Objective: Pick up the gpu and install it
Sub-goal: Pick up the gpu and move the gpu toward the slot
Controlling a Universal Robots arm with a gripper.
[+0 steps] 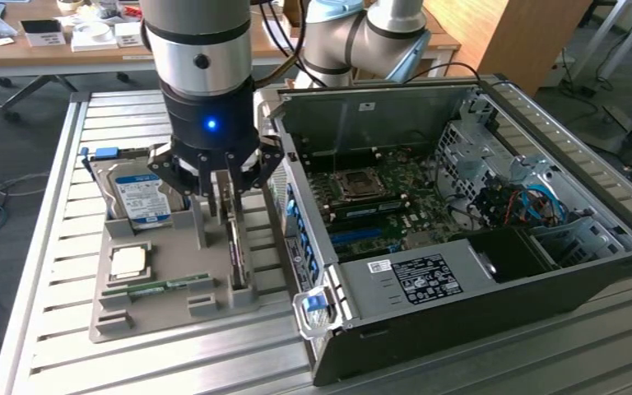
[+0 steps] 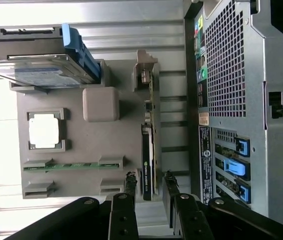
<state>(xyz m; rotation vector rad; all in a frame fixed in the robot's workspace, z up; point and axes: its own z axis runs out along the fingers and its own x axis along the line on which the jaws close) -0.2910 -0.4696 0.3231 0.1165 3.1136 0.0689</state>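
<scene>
Hovering over the grey tray (image 1: 129, 317) on the tabletop (image 1: 47, 247), the fingers (image 2: 130, 186) hung parted to a middling width, one on each side of the gpu (image 2: 147, 167). A sliver of gap showed between each of them and the card, so nothing was gripped. The gpu stood on edge in the tray's slot nearest the open case (image 1: 459, 271), well apart from the hard drive (image 1: 138, 197) on the tray's other side. It looked light and stiff but fragile: a thin board with a fan shroud on one face. The safest hold seemed to be across its flat faces near the upper edge, clear of the fan and the contact edge. A gentle squeeze and a straight pull would likely keep it from binding in the slot.
</scene>
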